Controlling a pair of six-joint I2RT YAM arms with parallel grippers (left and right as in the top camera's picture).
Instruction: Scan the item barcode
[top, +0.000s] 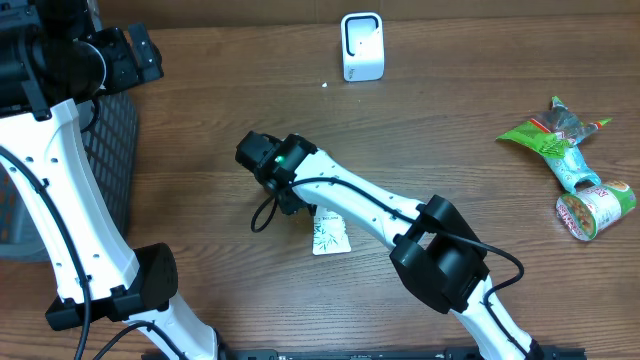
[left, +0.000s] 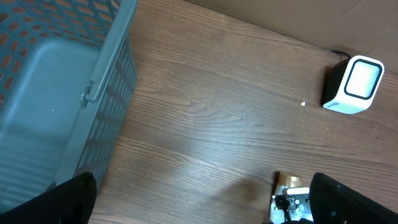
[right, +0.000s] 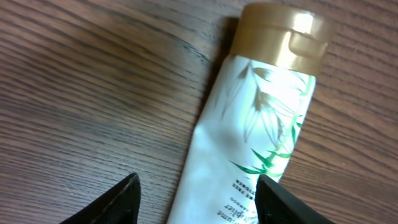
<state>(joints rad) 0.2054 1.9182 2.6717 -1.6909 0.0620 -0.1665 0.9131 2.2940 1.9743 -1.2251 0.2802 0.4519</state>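
Table (top: 450, 110), dark brown wood-grain top, faintly glossed by soft light from above, is recorded in all views, a grey plastic lattice basket (top: 112, 150) being set at its left side and a plain tan surface (left: 292, 15) seen beyond its far edge.

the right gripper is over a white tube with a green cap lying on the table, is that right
Not quite. The cap is gold-brown, not green; only the leaf print on the tube is green. The right wrist view shows it. The rest holds: the white tube lies on the wooden table under the right gripper.
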